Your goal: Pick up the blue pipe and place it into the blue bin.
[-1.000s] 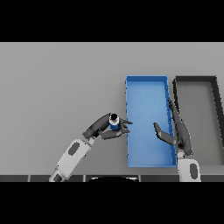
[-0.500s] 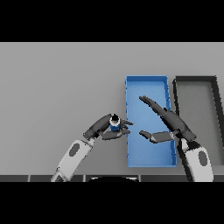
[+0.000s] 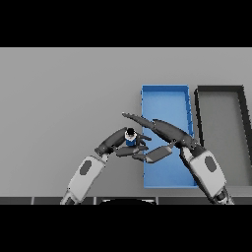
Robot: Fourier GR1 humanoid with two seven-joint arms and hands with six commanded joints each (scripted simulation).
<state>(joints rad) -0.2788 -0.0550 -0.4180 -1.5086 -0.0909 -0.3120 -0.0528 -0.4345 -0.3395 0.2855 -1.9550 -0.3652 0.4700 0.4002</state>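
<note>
Blue pipe (image 3: 130, 136) gripped upright in left hand (image 3: 119, 141) by blue bin (image 3: 165, 101); right hand (image 3: 165, 135) spread open, fingers reaching w/ nothing held.

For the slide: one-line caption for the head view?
Left hand grips the blue pipe beside the blue bin; open right hand reaches toward it.

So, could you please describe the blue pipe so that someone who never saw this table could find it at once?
Start at the blue bin in the right half of the grey table, with a dark bin to its right. Just off its left wall, the left hand has its fingers curled round the blue pipe, with the right hand reaching beside it. It is a small upright blue cylinder with a dark top.
</note>
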